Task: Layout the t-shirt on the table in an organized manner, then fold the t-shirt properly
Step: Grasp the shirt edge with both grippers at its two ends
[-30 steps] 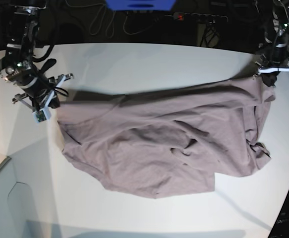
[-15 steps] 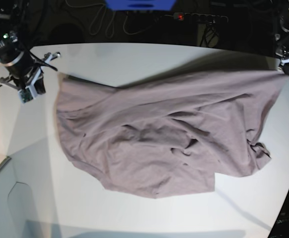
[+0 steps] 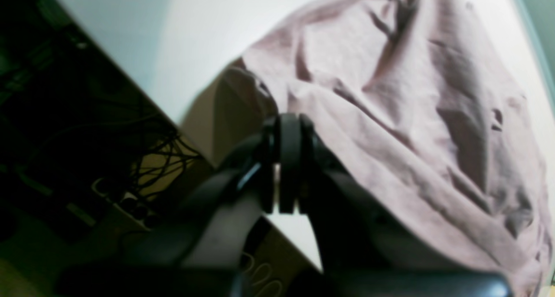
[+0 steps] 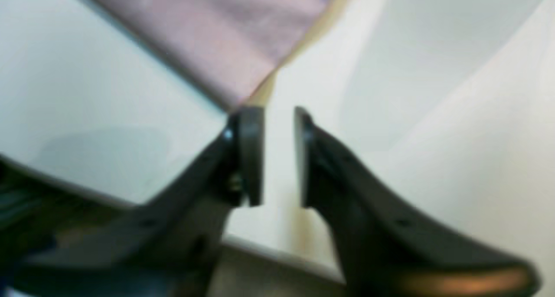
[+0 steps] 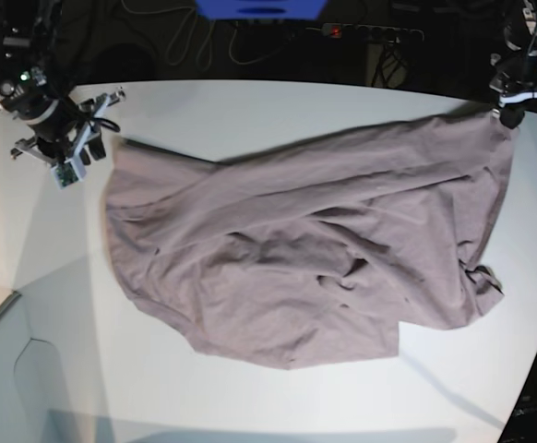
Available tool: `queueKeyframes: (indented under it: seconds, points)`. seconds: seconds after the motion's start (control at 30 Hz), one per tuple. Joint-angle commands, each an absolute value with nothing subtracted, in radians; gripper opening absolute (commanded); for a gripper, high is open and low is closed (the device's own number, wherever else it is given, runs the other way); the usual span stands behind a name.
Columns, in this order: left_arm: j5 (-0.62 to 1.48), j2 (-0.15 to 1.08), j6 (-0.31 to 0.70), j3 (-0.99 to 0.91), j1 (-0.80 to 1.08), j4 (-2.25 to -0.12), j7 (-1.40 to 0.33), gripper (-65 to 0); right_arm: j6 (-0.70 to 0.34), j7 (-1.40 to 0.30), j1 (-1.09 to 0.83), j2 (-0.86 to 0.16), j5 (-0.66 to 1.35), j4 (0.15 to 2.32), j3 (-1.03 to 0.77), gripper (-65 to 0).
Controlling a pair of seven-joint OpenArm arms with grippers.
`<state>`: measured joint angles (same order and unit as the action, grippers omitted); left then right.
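The mauve-grey t-shirt (image 5: 305, 258) lies spread and wrinkled across the white table (image 5: 278, 101), its far edge running from far left to far right. At the far right corner my left gripper (image 5: 507, 114) is shut on the shirt's corner. In the left wrist view its pads (image 3: 289, 158) are pressed together, and the t-shirt (image 3: 390, 97) drapes away from them over the table (image 3: 208, 37). At the far left my right gripper (image 5: 96, 140) stands open beside the shirt's other corner. In the right wrist view the right gripper (image 4: 277, 115) holds nothing, and the t-shirt (image 4: 217, 37) ends just past its fingertips.
Beyond the table's curved far edge is a dark area with cables, a power strip (image 5: 370, 32) and a blue object (image 5: 259, 7). The table's edge (image 3: 190, 132) runs close under the left gripper, with cables below. A lower grey surface (image 5: 10, 388) adjoins the front left.
Both arms pulled the shirt's far edge outward and back. The right gripper has now opened and let go of its corner. The left gripper has shifted slightly inward, still holding its corner.
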<state>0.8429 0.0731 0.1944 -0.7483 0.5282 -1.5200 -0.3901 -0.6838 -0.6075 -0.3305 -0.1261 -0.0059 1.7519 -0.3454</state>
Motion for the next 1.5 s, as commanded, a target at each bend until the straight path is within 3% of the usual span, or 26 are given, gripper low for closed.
queueKeyframes:
  seconds: [0.0,0.13,0.3,0.4,0.7,0.93,1.47]
  points:
    - [0.849,0.084,0.202,-0.754,0.521,-1.518,-0.377,-64.7,-0.698,-0.599,-0.32,-0.133,0.001,1.739,-0.351,-42.9]
    - [0.849,0.084,0.2,-0.757,0.513,-1.46,-0.377,-58.5,-0.698,-0.599,-0.289,-0.133,0.001,1.684,-0.351,-34.2]
    - [0.854,0.077,0.2,-0.759,0.512,-1.454,-0.377,-41.5,-0.698,-0.599,-0.286,-0.133,0.001,1.682,-0.351,-33.3]
    - [0.855,0.077,0.2,-0.76,0.515,-1.455,-0.375,-36.3,-0.698,-0.599,-0.286,-0.133,0.001,1.682,-0.351,-33.3]
    - [0.842,0.085,0.2,-0.814,0.452,-1.419,-0.377,-35.9,-0.698,-0.599,-0.289,-0.133,0.001,1.679,-0.351,-33.3]
    - [0.716,0.077,0.206,-0.828,0.377,-1.357,-0.377,-35.8,-0.698,-0.599,-0.294,-0.133,0.001,1.679,-0.351,-33.3]
    - [0.714,0.077,0.208,-0.823,0.278,-1.353,-0.375,-35.7,-0.698,-0.599,-0.294,-0.133,0.001,1.678,-0.351,-33.3]
